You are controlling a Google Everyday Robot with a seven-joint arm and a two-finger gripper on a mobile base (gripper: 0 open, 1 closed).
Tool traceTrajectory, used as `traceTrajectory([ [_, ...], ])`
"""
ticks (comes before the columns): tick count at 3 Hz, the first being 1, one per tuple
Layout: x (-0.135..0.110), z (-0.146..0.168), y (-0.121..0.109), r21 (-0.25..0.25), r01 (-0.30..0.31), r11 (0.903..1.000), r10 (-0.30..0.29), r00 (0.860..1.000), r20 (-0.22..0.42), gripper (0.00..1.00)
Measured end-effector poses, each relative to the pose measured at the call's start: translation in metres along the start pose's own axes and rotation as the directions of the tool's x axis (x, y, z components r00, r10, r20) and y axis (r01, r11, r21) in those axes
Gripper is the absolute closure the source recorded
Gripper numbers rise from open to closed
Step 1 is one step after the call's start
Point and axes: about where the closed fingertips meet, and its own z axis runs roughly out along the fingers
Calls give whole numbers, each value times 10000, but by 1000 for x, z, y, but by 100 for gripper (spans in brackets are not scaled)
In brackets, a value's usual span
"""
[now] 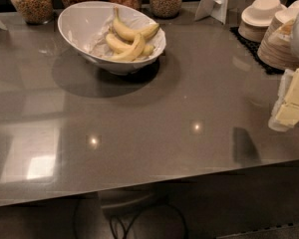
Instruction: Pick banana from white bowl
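The white bowl (78, 24) is a large glossy oval with a slanted rim. It stands at the back left of the grey table (149, 113). A bunch of yellow bananas (131, 40) lies inside it, toward its right side. My gripper (290, 103) hangs at the right edge of the camera view, above the table's right side. It is pale, blocky and partly cut off by the frame. It is far to the right of the bowl and nearer the front, and nothing shows in it.
Several glass jars of cereal (32, 1) line the back edge behind the bowl. Stacks of small off-white bowls and plates (276, 26) sit on a black mat at the back right. A white stand (217, 1) is beside them. Cables (139, 223) hang below the table's front edge.
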Motion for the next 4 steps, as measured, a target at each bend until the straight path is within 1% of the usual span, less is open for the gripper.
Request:
traceTrajectory([
  [1,0,0,0,2,3,10000,-3,10000,3,0],
  [2,-23,-4,-19,640,928,9936,-985,9908,926,0],
  [3,-67,-5,-50,1481,2282,9623,-2590,9349,2427,0],
  [4,-110,-10,-82,2280,3704,9004,-4283,8464,3166,0],
])
